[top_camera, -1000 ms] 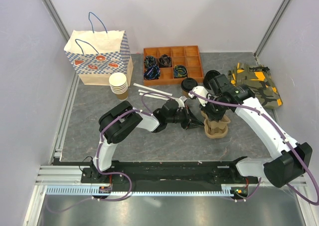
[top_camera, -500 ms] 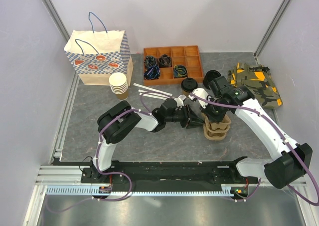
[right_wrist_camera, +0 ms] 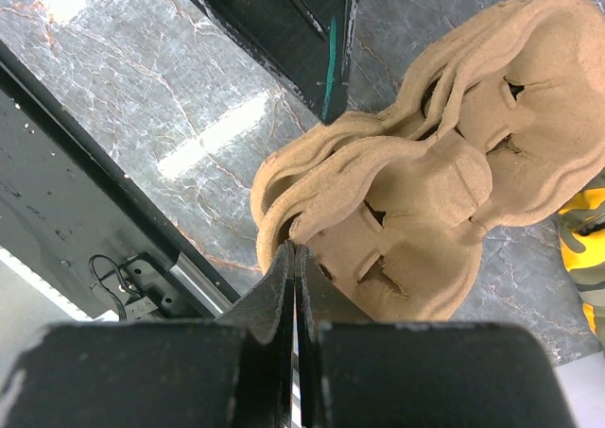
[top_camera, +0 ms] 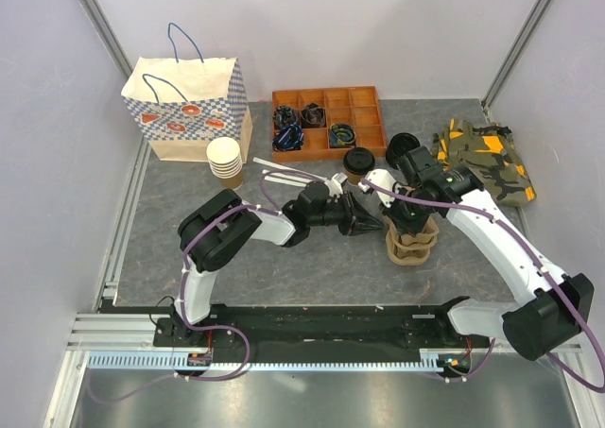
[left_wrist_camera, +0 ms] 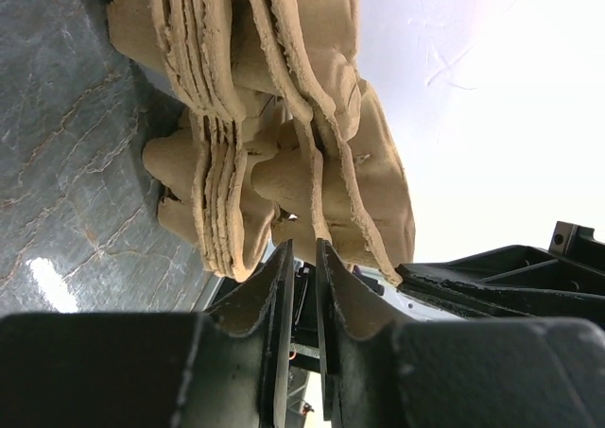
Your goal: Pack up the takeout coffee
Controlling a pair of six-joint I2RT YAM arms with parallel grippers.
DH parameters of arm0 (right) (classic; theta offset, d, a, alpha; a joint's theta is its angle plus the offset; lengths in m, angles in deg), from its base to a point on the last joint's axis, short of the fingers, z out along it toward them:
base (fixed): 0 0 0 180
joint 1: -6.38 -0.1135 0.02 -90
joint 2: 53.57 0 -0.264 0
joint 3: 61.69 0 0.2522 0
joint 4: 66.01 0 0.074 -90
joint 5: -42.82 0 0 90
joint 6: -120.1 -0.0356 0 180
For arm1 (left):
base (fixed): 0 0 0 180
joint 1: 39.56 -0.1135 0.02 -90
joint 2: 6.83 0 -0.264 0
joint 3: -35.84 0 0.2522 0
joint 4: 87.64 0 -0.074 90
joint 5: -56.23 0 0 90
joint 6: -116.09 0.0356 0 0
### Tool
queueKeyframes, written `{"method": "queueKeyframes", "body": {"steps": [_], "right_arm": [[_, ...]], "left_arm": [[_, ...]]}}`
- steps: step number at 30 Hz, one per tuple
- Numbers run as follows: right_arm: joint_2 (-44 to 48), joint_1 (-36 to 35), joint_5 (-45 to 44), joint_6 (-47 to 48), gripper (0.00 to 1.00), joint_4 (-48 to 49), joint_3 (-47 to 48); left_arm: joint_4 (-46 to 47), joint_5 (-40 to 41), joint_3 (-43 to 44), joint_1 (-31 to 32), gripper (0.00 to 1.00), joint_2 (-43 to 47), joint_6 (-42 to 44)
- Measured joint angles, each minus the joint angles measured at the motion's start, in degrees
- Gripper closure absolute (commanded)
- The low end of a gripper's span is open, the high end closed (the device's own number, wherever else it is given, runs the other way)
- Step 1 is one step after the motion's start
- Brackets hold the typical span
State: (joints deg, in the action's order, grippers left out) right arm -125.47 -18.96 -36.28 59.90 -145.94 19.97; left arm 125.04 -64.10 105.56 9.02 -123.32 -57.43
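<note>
Rim of the top pulp carrier (right_wrist_camera: 406, 192) is pinched by the right gripper (right_wrist_camera: 294, 248), its fingers pressed together. The left gripper (left_wrist_camera: 303, 250) is set against the carrier stack (left_wrist_camera: 217, 163), jaws nearly together; whether anything is grasped cannot be told. The takeout coffee (top_camera: 358, 164) is stood upright on the table (top_camera: 189, 201), just before the wooden tray (top_camera: 328, 121).

Left arm (top_camera: 274, 228) reaching right, right arm (top_camera: 496, 234) angled inward, both jaws pinched
</note>
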Motion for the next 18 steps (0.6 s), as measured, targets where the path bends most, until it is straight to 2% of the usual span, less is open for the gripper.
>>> {"method": "queueKeyframes", "body": {"steps": [6,18], "right_arm": [[0.22,0.00,0.39,-0.04,1.00,0.42,0.00],[0.31,0.00,0.72,-0.09,1.00,0.61,0.00]], "left_arm": [[-0.85,-0.02,2.58,0.48,0.66,-0.04,-0.02],[-3.63,0.04,5.20,1.42,0.67,-0.66,0.00]]}}
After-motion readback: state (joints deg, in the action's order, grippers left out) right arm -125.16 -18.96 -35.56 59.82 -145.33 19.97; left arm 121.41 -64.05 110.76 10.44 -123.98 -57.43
